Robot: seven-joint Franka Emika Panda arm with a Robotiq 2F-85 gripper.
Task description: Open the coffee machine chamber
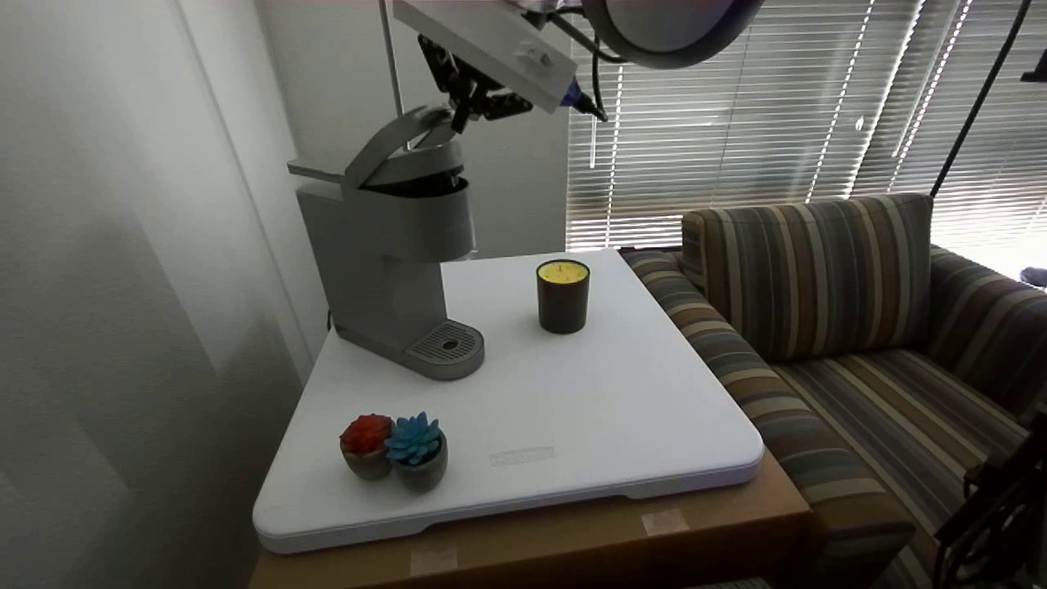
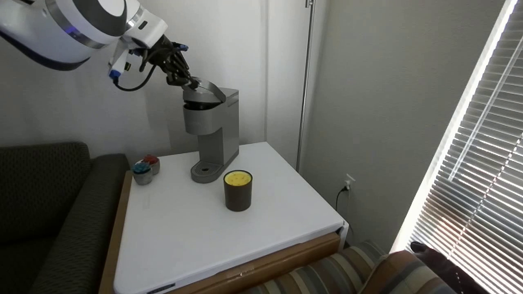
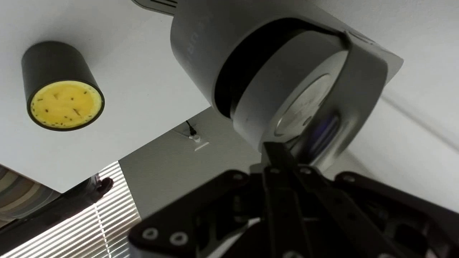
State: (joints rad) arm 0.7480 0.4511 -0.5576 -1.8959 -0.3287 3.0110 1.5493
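I see the arm (image 2: 61,28) held high, white with dark parts, and leaning a little downward toward its wrist (image 2: 153,32). From there the gripper (image 2: 194,84) points down at a slant. Its two fingers (image 3: 275,153) lie side by side, brought together, and both are black.

A home's sitting room: striped armchair (image 1: 818,278), dark upholstered seat (image 2: 45,183), window blinds (image 1: 695,155), small potted succulents (image 1: 419,458).
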